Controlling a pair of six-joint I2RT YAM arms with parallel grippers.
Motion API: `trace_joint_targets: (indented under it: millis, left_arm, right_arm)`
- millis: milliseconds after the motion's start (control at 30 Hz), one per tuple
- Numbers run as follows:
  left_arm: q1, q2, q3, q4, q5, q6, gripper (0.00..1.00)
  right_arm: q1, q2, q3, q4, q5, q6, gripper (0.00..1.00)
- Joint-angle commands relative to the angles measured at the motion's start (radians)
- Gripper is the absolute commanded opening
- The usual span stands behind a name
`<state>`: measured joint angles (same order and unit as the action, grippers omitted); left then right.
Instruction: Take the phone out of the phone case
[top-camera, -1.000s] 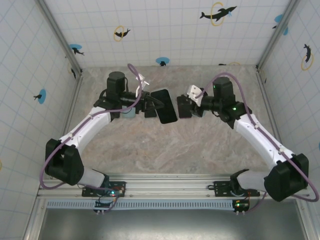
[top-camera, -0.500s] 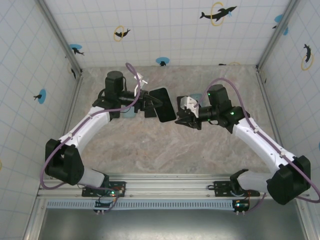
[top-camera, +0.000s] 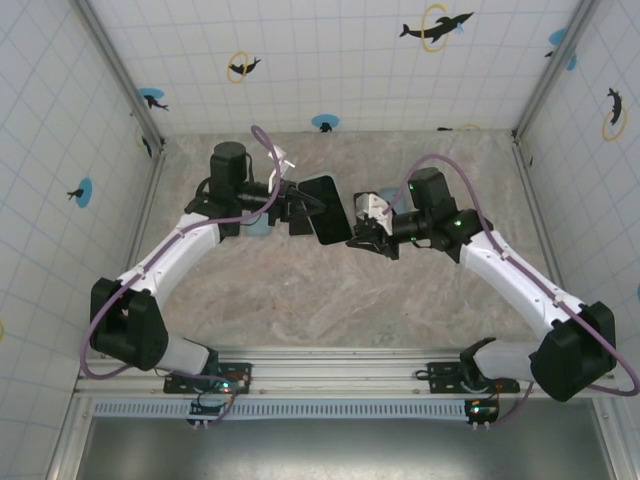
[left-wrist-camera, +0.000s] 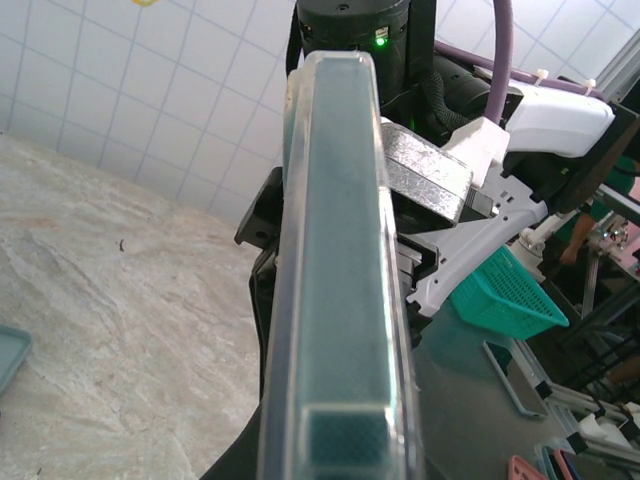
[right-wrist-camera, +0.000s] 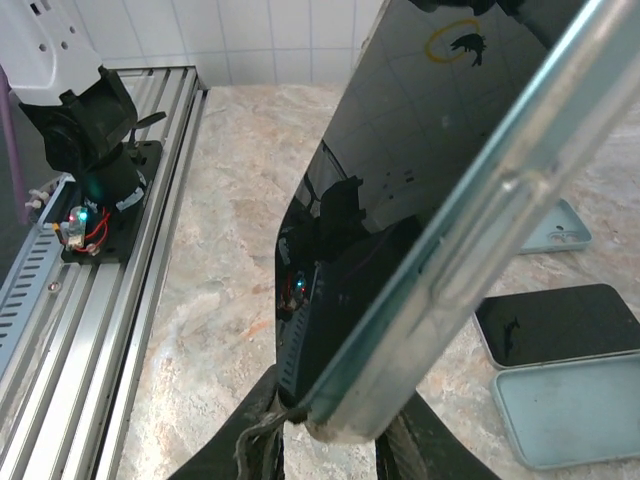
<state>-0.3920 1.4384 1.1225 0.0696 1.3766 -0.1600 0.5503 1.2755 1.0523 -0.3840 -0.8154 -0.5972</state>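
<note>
The phone in its clear case is held above the table, black screen up. My left gripper is shut on its left side; in the left wrist view the cased phone runs edge-on between the jaws. My right gripper is at the phone's lower right corner. The right wrist view shows the black screen and the clear case edge, with the case corner between the dark fingers, which are still closing.
On the marble table lie another black phone, a pale blue empty case and a second pale case. A pale blue item sits under the left arm. Aluminium rails border the near edge.
My right gripper has swung left and down from beside the phone to its lower right corner and is closing on it. The left gripper and phone stayed nearly still.
</note>
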Motion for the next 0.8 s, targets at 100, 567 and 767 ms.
trace_joint_targets:
  millis: [100,567,767]
  left_arm:
    - [-0.012,-0.026,0.004,0.031,0.058,-0.006,0.00]
    - [-0.026,-0.007,-0.007,0.002,0.126,-0.018,0.00]
    - [-0.078,-0.007,-0.021,-0.006,0.146,-0.031,0.00]
  right_arm:
    - [0.010,0.025,0.073,-0.032,0.012,-0.042,0.24]
    - [0.022,0.057,0.144,-0.021,0.099,-0.093,0.17]
    - [0.028,0.048,0.135,0.119,0.138,-0.061,0.15]
